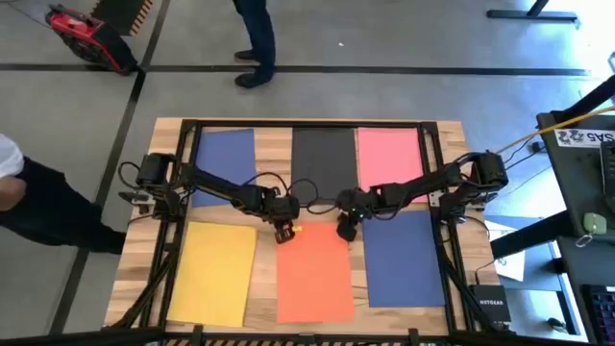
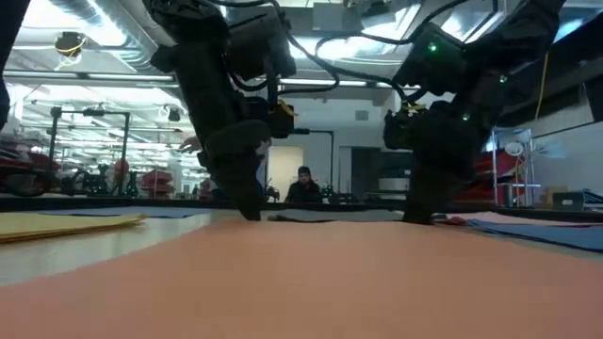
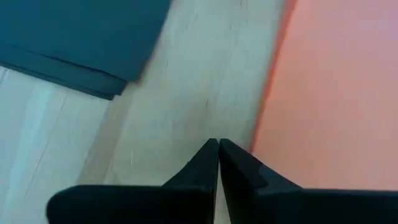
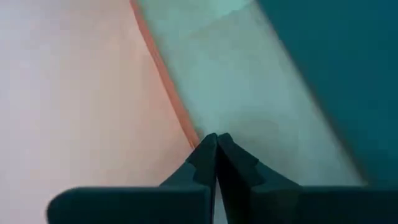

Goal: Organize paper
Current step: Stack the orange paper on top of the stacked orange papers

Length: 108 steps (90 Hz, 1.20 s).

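Observation:
Six sheets of paper lie flat on the wooden table point(image 1: 144, 259). Blue point(image 1: 226, 154), black point(image 1: 324, 159) and pink point(image 1: 389, 154) lie along the far side. Yellow point(image 1: 213, 272), orange point(image 1: 314, 274) and a second blue point(image 1: 402, 258) lie along the near side. My left gripper point(image 1: 284, 232) is shut and points down at the orange sheet's far left corner. My right gripper point(image 1: 346, 229) is shut and points down at its far right corner. My left gripper's shut fingertips point(image 3: 217, 143) come down from above onto bare wood just beside the orange sheet's left edge point(image 3: 264, 118). Whether they touch the sheet I cannot tell. My right gripper's shut fingertips point(image 4: 216, 137) come down from above right at the orange sheet's right edge point(image 4: 186, 124), near its far corner. The sheet lies flat on the table.
A strip of bare wood point(image 4: 249, 93) separates the orange sheet from the blue one point(image 4: 336, 68). A dark sheet's corner point(image 3: 93, 56) lies close to my left gripper. A person point(image 1: 255, 38) stands beyond the far edge and another point(image 1: 29, 202) is at the left.

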Tool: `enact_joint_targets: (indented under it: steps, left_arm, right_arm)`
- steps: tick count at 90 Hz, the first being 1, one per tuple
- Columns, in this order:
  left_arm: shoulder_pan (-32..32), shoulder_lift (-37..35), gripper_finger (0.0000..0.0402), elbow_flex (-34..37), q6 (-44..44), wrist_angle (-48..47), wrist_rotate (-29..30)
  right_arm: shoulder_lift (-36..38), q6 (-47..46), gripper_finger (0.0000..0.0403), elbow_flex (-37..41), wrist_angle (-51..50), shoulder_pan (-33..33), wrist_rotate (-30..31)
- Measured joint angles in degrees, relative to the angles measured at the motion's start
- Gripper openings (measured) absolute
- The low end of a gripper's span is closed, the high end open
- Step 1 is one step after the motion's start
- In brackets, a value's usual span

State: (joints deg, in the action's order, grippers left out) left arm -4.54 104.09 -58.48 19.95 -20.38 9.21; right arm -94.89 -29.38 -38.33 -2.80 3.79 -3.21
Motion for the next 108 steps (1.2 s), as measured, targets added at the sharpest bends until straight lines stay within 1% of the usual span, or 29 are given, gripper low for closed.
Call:
enact_joint_targets:
  steps: [19, 63, 88, 98, 108]
  left_arm:
    - [-0.22, 0.0, 0.0, 0.0, -0.47, -0.04, -0.02]
    - [-2.49, 0.0, 0.0, -0.02, 0.41, -0.52, 0.0]
    - [-2.64, -0.12, 0.0, -0.07, 0.62, -1.3, -0.06]
    - [-2.64, -1.57, 0.0, 0.02, 0.89, -3.79, -0.69]
    - [-1.98, -4.27, 0.0, 0.02, 1.89, -7.72, -0.06]
  right_arm:
    - [-0.04, -0.78, 0.0, 0.05, -0.07, 0.41, -2.41]
    - [-0.04, -0.54, 0.0, 0.1, -0.2, 0.5, -2.99]
    - [-0.09, -0.36, 0.0, 0.12, -0.23, 0.5, -2.94]
    - [-0.09, -0.36, 0.0, 0.13, -0.22, 0.5, -2.88]
    - [-0.09, -0.36, 0.0, 0.14, -0.22, 0.52, -2.69]
